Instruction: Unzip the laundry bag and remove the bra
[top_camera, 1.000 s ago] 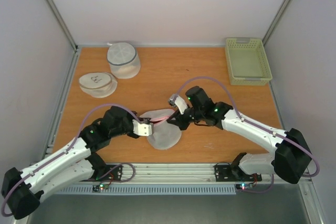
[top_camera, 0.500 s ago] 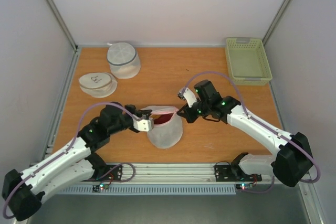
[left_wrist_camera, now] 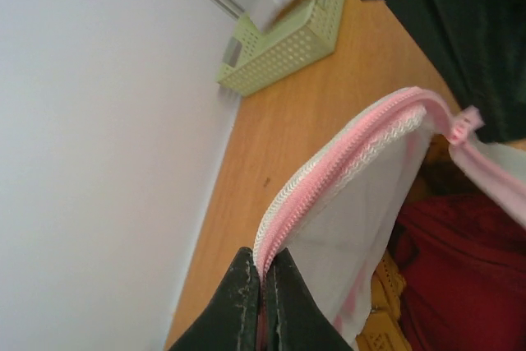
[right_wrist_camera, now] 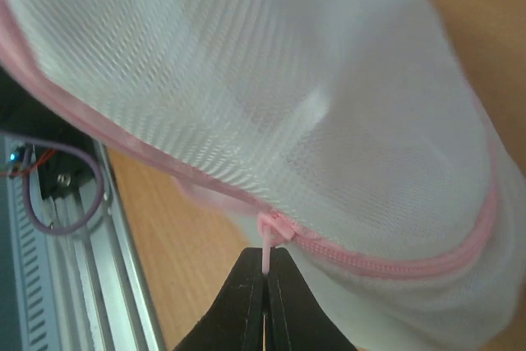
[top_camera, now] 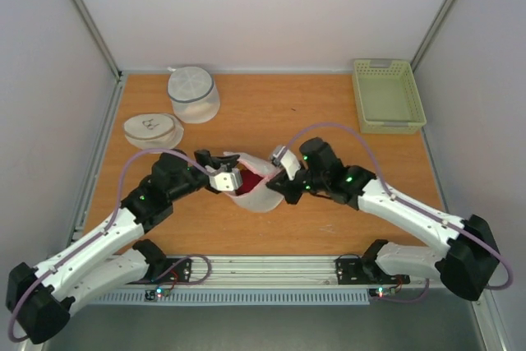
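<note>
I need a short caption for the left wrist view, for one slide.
Left tool pinches the pink zipper rim of the open laundry bag; the red and orange bra shows inside.

Left arm (top_camera: 156, 191), right arm (top_camera: 386, 203) boxing in laundry bag (top_camera: 263, 197) mid-frame; tabletop (top_camera: 279, 108) lying open between upper-left mesh drum (top_camera: 194, 94), upper-right basket (top_camera: 387, 94).

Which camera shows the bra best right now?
The left wrist view: the bra shows as red and orange-yellow fabric inside the open laundry bag. The top external view catches only a small red patch; the right wrist view shows just the bag's mesh.
</note>
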### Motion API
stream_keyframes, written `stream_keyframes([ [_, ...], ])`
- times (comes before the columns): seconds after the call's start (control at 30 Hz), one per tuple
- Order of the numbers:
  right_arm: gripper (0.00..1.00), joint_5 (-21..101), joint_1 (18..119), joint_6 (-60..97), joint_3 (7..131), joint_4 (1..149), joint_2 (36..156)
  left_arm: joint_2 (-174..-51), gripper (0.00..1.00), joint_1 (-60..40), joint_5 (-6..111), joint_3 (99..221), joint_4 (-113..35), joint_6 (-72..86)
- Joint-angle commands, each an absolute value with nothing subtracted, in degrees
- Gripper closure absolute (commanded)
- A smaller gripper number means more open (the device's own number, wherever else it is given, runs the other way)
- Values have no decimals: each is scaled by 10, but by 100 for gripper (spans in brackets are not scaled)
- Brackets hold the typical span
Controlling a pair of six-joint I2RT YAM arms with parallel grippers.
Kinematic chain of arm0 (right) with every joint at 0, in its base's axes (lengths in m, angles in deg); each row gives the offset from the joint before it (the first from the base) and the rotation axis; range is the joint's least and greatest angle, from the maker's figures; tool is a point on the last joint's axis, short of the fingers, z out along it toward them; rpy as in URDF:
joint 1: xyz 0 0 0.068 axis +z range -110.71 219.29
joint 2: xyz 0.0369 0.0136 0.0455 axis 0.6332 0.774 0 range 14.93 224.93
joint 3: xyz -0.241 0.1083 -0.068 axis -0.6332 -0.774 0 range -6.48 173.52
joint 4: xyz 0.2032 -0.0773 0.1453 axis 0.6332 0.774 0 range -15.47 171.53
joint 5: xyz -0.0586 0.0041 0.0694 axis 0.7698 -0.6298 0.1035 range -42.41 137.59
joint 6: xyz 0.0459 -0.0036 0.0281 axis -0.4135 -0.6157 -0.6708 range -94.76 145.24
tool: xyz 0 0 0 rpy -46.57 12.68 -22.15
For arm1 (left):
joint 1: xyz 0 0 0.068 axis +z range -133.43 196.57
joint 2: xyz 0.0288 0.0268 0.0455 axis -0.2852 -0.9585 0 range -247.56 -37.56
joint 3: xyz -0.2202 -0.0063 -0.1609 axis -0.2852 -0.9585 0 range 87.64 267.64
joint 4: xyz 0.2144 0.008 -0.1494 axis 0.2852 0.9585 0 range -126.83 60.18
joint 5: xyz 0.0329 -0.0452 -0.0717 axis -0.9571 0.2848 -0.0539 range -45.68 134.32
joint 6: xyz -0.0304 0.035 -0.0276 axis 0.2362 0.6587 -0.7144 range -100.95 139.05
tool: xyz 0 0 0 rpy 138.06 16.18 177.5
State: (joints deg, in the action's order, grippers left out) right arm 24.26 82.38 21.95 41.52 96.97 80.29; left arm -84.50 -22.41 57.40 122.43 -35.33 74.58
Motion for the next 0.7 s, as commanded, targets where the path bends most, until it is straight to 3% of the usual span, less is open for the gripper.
stream_keyframes([
  [0.0, 99, 211, 864, 178, 367, 831, 838, -854, 99, -209, 588, 1190, -361, 746],
  [0.07, 99, 210, 882, 175, 363, 816, 851, -856, 98, -199, 586, 1172, -337, 757],
  [0.17, 99, 204, 901, 172, 362, 811, 867, -854, 70, -188, 569, 1147, -330, 774],
  [0.3, 99, 200, 907, 173, 366, 816, 859, -836, 43, -185, 566, 1158, -272, 780],
  [0.37, 99, 198, 908, 181, 374, 830, 856, -820, 35, -186, 597, 1183, -209, 784],
  [0.5, 99, 195, 909, 203, 396, 868, 859, -781, 36, -188, 691, 1221, -107, 820],
  [0.67, 99, 191, 910, 220, 415, 887, 864, -813, 49, -217, 678, 1235, -120, 796],
])
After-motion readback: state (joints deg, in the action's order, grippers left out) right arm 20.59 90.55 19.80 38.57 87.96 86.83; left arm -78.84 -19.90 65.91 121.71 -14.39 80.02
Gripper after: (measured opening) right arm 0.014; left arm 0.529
